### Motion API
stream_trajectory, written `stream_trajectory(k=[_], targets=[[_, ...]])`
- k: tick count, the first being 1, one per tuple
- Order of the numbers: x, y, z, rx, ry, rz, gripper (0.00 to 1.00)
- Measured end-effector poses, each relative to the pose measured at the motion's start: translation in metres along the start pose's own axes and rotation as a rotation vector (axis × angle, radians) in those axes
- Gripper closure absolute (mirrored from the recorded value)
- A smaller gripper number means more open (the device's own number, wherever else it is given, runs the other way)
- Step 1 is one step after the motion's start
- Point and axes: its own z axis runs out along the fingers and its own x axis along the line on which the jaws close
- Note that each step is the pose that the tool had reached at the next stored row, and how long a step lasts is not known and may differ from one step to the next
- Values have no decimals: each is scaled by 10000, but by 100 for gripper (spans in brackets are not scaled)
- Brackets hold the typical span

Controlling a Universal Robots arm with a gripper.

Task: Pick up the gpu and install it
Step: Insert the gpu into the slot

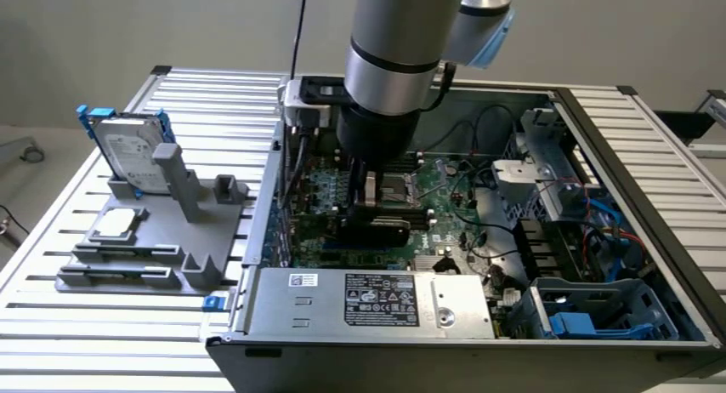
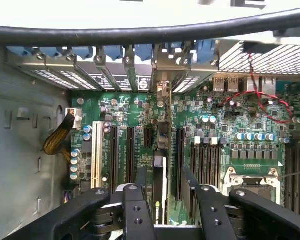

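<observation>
The gpu (image 1: 377, 227) stands inside the open computer case (image 1: 635, 155), its black rounded shroud facing the exterior view's front, just above the green motherboard (image 1: 443, 206). My gripper (image 1: 378, 197) is part open around it from above. In the wrist view the gpu (image 2: 159, 172) stands edge-on between my black fingers (image 2: 139, 205). Its metal bracket (image 2: 162, 75) sits among the rear slot covers. The card lines up over the board between two black expansion slots (image 2: 180, 160). I cannot tell whether its edge touches a slot.
A silver hard drive with blue rails (image 1: 131, 146) stands on a grey fixture (image 1: 159, 240) at the exterior view's left. The power supply (image 1: 375, 299) and a blue drive cage (image 1: 601, 312) fill the case's front. Red wires (image 2: 255, 100) and a black cable (image 2: 140, 32) lie close.
</observation>
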Motion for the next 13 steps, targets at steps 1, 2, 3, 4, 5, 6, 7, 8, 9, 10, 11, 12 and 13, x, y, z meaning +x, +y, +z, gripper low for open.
stream_trajectory(k=[1, 2, 3, 4, 5, 6, 7, 8, 9, 10, 11, 12, 13], targets=[[-1, 3, -24, 0, 1, 1, 59], [-2, 5, -37, 0, 1, 2, 61], [-2, 5, -38, 1, 0, 1, 61], [-2, 5, -37, 1, -1, 1, 68], [-2, 5, -37, 1, -2, 1, 68], [-2, 5, -37, 1, -2, 1, 74], [-2, 5, -38, 1, -1, 1, 80], [-2, 5, -38, 1, 0, 1, 80], [-2, 5, -38, 1, 0, 1, 86], [-2, 5, -38, 0, 0, 1, 89], [-2, 5, -38, 0, 0, 1, 89], [-2, 5, -38, 0, 0, 1, 89], [-2, 5, -38, 0, 0, 1, 89]])
